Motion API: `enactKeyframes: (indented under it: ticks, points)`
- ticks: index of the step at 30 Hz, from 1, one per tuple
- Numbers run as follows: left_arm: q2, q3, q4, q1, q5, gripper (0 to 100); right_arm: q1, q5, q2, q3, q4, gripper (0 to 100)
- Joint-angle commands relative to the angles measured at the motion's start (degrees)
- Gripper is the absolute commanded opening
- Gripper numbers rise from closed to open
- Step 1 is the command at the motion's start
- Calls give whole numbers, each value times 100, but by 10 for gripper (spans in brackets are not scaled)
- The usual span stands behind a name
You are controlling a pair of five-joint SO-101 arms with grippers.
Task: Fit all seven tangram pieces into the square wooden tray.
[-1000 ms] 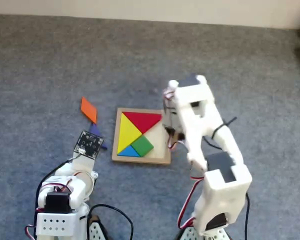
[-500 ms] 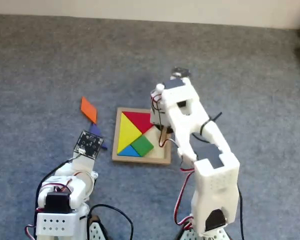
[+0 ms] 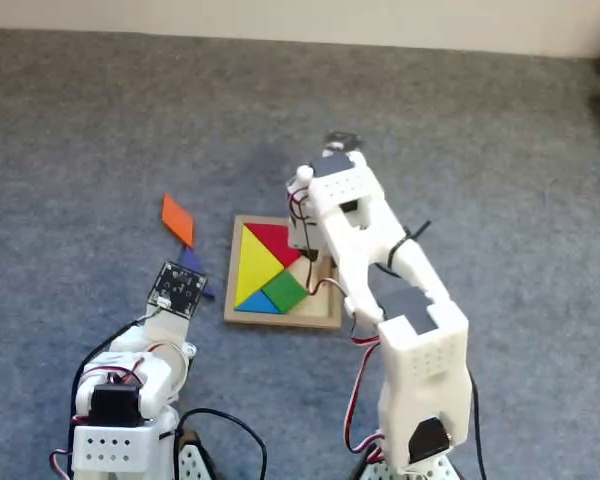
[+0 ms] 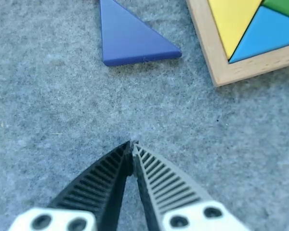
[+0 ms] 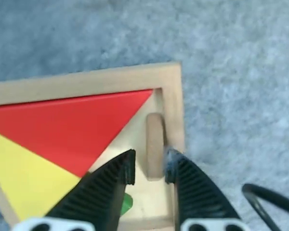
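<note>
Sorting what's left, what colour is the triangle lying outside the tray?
The triangle is dark blue, clearest in the left wrist view.

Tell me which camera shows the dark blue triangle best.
The left wrist view: the dark blue triangle lies flat on the carpet beside the tray's corner, nearly whole. In the high view a tip peeks out beside the left arm's camera. The right wrist view faces the tray's red piece.

Grey carpet (image 3: 100,120), pale strip (image 3: 280,20) beyond it
</note>
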Motion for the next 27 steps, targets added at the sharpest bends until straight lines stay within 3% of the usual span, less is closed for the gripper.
enactKeyframes:
  ticks: [1,27]
  points:
    - [-198,119,26,-48,62,5,-145,79,-127,-295,84,110]
    - [-198,119,26,-48,62,5,-470,105,-127,-760,286,109]
